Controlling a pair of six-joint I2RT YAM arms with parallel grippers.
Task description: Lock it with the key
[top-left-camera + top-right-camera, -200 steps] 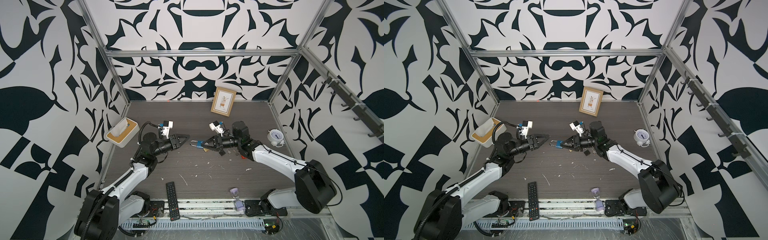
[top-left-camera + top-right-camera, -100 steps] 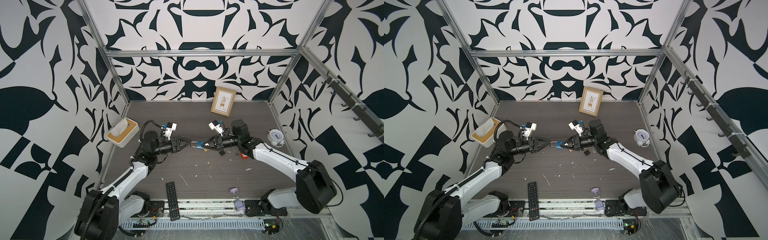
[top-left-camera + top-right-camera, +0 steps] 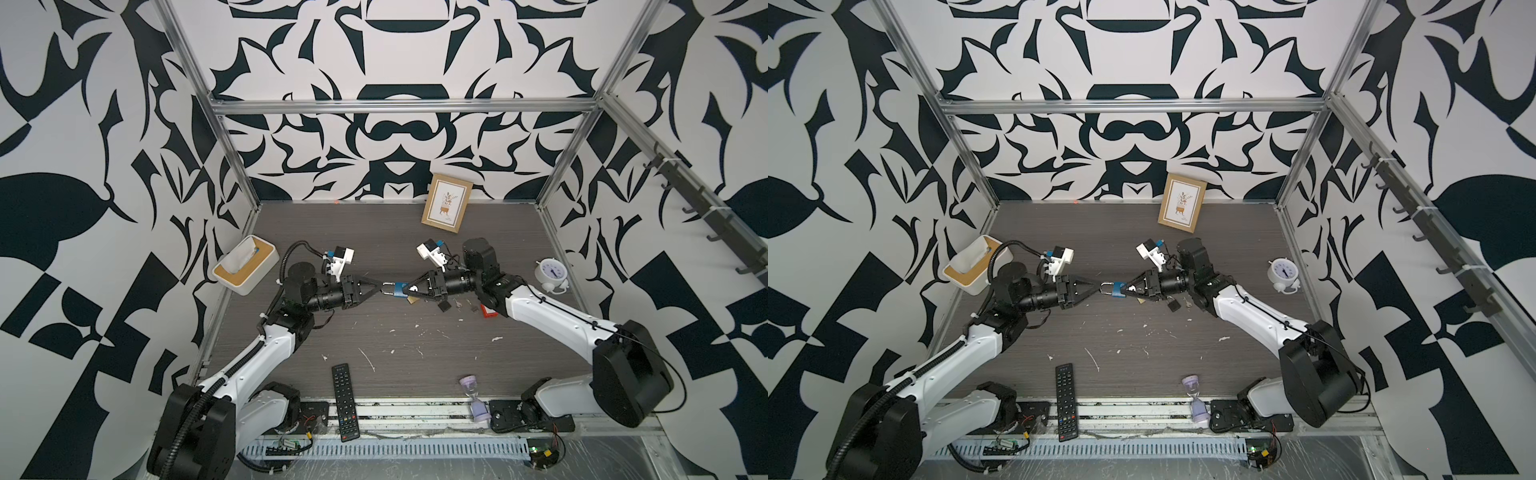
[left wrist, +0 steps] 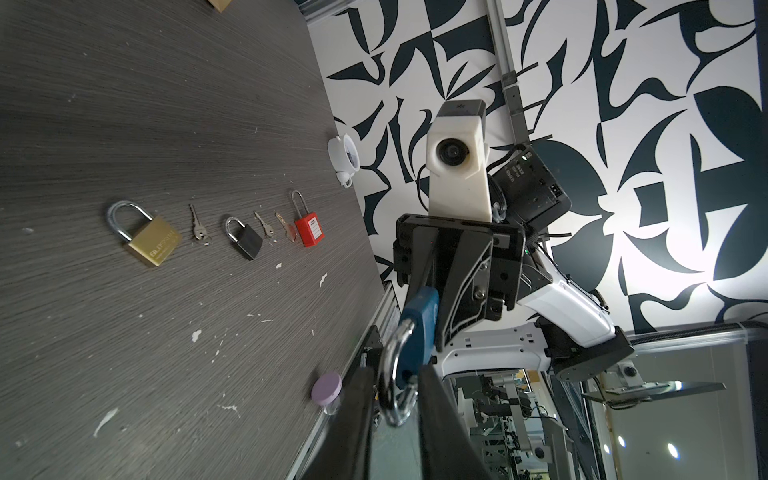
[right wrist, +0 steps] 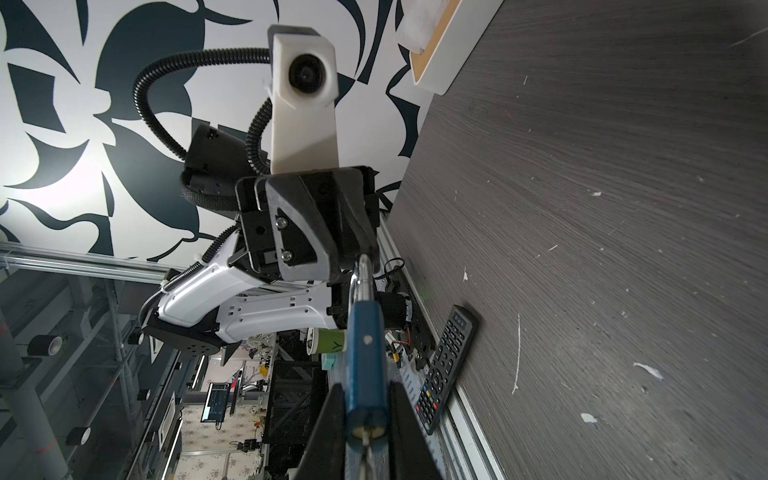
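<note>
The right gripper (image 3: 406, 291) pinches the blue padlock (image 3: 399, 289) midair; the left gripper (image 4: 395, 370) flanks its shackle (image 4: 387, 365), contact unclear. The left wrist view alone clearly shows brass padlock (image 4: 149, 239), black padlock (image 4: 248, 242), red padlock (image 4: 309, 229) and keys (image 4: 197, 227) on the table (image 4: 124, 104).

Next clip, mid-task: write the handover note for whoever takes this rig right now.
Left gripper: closing around the shackle of the blue padlock, which is off the table.
Right gripper: shut on that padlock's body.
Brass padlock, black padlock, red padlock and loose keys lie in a row on the table.
Done: blue padlock lifted, held by the right arm only.
Left: cannot tell whether the shackle is pressed home or a key is in; finish locking.
</note>
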